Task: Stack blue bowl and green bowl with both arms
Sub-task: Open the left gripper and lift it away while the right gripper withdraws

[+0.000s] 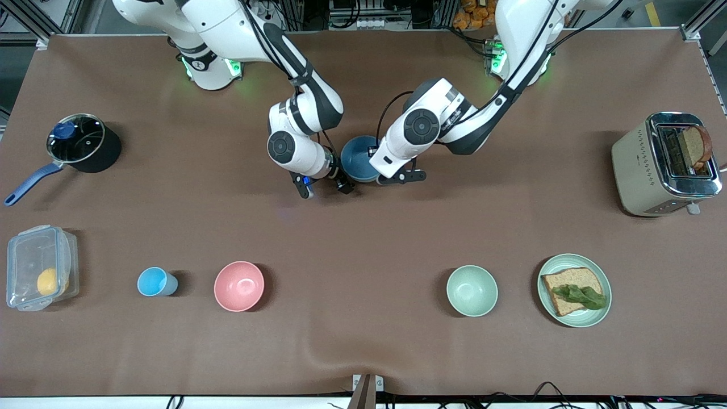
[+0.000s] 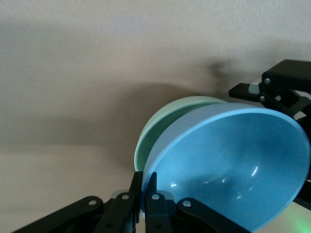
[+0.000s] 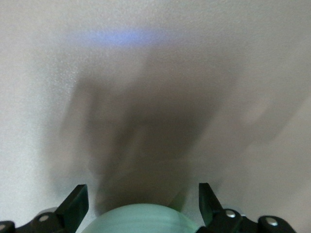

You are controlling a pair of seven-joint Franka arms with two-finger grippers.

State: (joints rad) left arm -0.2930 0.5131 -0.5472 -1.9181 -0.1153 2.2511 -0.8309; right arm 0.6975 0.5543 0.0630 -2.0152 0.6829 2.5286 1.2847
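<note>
The blue bowl (image 1: pixel 358 160) lies between the two grippers, midway between the arms' bases. In the left wrist view the blue bowl (image 2: pixel 233 165) rests tilted inside the green bowl (image 2: pixel 160 121), whose rim shows just past it. My left gripper (image 1: pixel 381 173) is shut on the blue bowl's rim, one finger inside and one outside (image 2: pixel 144 194). My right gripper (image 1: pixel 325 187) is open beside the stack, toward the right arm's end. Its fingers stand wide apart (image 3: pixel 142 204) on either side of the green bowl's wall (image 3: pixel 141 221). In the front view the green bowl is hidden under the blue bowl.
Nearer the front camera stand a light-blue cup (image 1: pixel 153 282), a pink bowl (image 1: pixel 239 286), a mint-green bowl (image 1: pixel 472 290) and a plate with bread and a leaf (image 1: pixel 574 289). A pot (image 1: pixel 82 142), a plastic box (image 1: pixel 40 267) and a toaster (image 1: pixel 664 165) stand at the table's ends.
</note>
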